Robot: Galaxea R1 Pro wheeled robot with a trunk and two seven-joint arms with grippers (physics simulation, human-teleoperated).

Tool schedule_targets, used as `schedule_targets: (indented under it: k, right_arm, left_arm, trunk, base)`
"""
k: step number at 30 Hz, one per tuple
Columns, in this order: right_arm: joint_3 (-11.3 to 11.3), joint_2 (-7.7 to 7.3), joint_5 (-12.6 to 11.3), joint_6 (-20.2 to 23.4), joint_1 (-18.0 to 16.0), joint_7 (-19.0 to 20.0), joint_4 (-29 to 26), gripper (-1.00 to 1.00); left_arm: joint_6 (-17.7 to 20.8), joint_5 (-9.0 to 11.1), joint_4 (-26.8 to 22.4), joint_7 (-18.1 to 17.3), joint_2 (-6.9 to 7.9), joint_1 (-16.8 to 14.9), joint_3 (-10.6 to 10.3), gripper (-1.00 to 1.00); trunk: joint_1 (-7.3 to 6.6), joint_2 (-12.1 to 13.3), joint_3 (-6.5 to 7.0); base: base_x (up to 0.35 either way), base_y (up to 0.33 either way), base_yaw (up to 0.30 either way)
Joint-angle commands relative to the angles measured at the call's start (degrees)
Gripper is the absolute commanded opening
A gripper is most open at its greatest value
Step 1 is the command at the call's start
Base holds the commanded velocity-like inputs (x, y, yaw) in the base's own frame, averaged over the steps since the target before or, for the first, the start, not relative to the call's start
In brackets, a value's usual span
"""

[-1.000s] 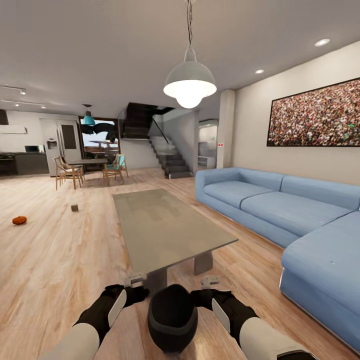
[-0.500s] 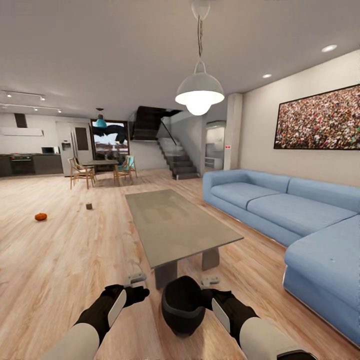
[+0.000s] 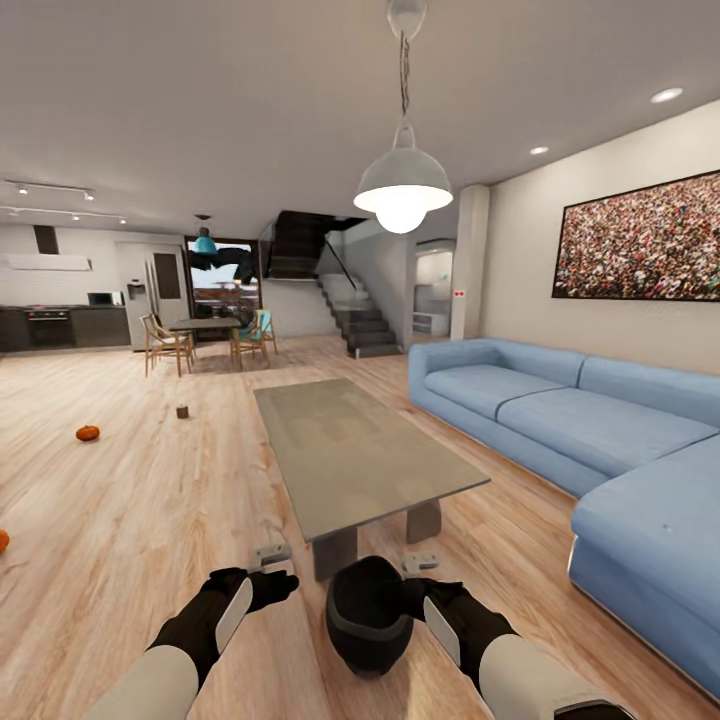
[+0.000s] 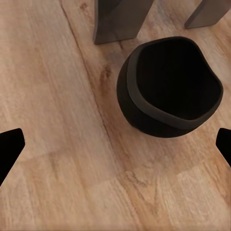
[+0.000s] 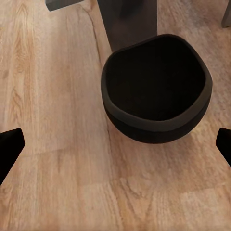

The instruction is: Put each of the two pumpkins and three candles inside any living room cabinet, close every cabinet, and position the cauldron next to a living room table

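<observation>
The black cauldron [image 3: 368, 612] stands on the plank floor just in front of the grey coffee table's [image 3: 360, 455] near legs. It is empty and open at the top in the left wrist view [image 4: 168, 86] and the right wrist view [image 5: 156, 89]. My left gripper [image 3: 272, 555] [image 4: 115, 147] and right gripper [image 3: 421, 563] [image 5: 115, 147] hover on either side of it, both open and holding nothing. An orange pumpkin [image 3: 88, 433] lies on the floor far to the left. Part of a second pumpkin [image 3: 2, 540] shows at the left edge. A small dark stub [image 3: 182, 411] stands beyond; what it is I cannot tell.
A blue corner sofa [image 3: 600, 440] runs along the right side, close to the table. A pendant lamp [image 3: 403, 190] hangs over the table. A dining table with chairs [image 3: 205, 340], the kitchen and a staircase [image 3: 355, 320] lie at the far end of the wide plank floor on the left.
The whole view has swung left, so the room has slid right in the picture and a second pumpkin has come in at the left edge. Both arms keep their pose.
</observation>
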Motion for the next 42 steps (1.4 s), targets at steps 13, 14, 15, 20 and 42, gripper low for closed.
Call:
schedule_targets:
  k: [13,14,15,20,42]
  right_arm:
    - [0.21,0.00,-0.37,0.45,-0.04,-0.06,0.00,1.00]
    - [0.21,0.00,-0.37,0.58,-0.04,-0.11,0.00,1.00]
    - [0.21,0.00,-0.37,0.73,-0.03,-0.17,0.00,1.00]
    - [0.15,0.00,-0.37,1.05,-0.10,-0.34,0.18,1.00]
    - [-0.49,0.00,-1.36,-8.51,2.30,-0.11,7.36,1.00]
  left_arm:
    - [0.36,0.59,-0.12,0.42,0.51,-0.01,0.50,1.00]
    - [0.36,0.57,-0.12,0.46,0.55,-0.01,0.54,1.00]
    - [0.36,0.58,-0.12,0.51,0.62,-0.01,0.56,1.00]
    - [0.36,0.85,0.06,0.58,1.74,-0.02,2.20,1.00]
    - [-11.78,1.74,19.25,0.82,7.17,0.48,8.21,1.00]
  trunk:
    - [-2.87,5.19,1.63]
    - [-3.09,5.59,1.76]
    - [-3.31,6.00,1.89]
    - [-4.41,8.00,2.54]
    - [-9.24,16.82,5.10]
  base:
    - [0.000,0.000,0.071]
    - [0.000,0.000,0.071]
    - [0.000,0.000,0.071]
    - [0.000,0.000,0.071]
    - [0.000,0.000,0.126]
